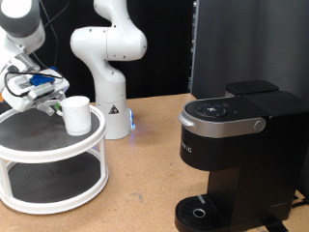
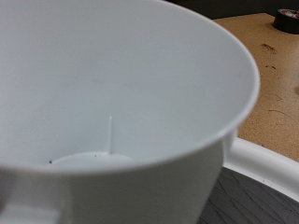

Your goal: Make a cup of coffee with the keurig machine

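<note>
The white cup stands on the top tier of a round white two-tier stand at the exterior view's left. My gripper hangs low over the stand, right beside the cup on its left, touching or nearly touching it. In the wrist view the cup fills the frame, its empty inside open to the camera; my fingers do not show there. The black keurig machine stands at the exterior view's right, lid down, with a silver-grey band and a round drip base with nothing on it.
A second white robot arm stands on the wooden table behind the stand, with a small blue light at its base. A dark panel stands behind the machine. The stand's lower tier holds nothing visible.
</note>
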Action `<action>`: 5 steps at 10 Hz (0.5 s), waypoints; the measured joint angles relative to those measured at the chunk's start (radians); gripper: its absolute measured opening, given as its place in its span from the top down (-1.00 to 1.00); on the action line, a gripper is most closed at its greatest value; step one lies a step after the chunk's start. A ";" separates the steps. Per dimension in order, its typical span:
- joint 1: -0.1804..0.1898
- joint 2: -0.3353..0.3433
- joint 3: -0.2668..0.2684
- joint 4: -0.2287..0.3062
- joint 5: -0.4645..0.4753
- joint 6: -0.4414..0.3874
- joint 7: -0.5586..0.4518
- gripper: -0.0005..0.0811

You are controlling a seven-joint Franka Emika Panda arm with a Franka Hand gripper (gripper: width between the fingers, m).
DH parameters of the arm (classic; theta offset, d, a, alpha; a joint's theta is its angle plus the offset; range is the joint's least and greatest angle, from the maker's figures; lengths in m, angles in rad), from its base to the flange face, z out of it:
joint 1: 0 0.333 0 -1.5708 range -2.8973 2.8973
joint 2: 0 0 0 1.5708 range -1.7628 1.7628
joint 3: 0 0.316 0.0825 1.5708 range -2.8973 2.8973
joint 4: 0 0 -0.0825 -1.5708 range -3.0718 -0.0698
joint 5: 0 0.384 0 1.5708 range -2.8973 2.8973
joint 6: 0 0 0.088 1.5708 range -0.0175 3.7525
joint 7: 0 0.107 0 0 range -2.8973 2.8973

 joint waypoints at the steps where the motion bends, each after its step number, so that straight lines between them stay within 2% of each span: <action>1: 0.000 0.000 0.000 0.000 0.000 -0.002 0.001 -0.06; 2: 0.000 0.000 0.000 0.000 0.000 -0.004 0.003 -0.06; 3: 0.000 0.000 0.000 0.000 0.000 -0.008 0.006 0.36; 4: 0.000 0.000 0.000 0.001 0.000 -0.012 0.009 0.36; 5: 0.000 0.000 0.001 0.004 -0.001 -0.019 0.016 0.79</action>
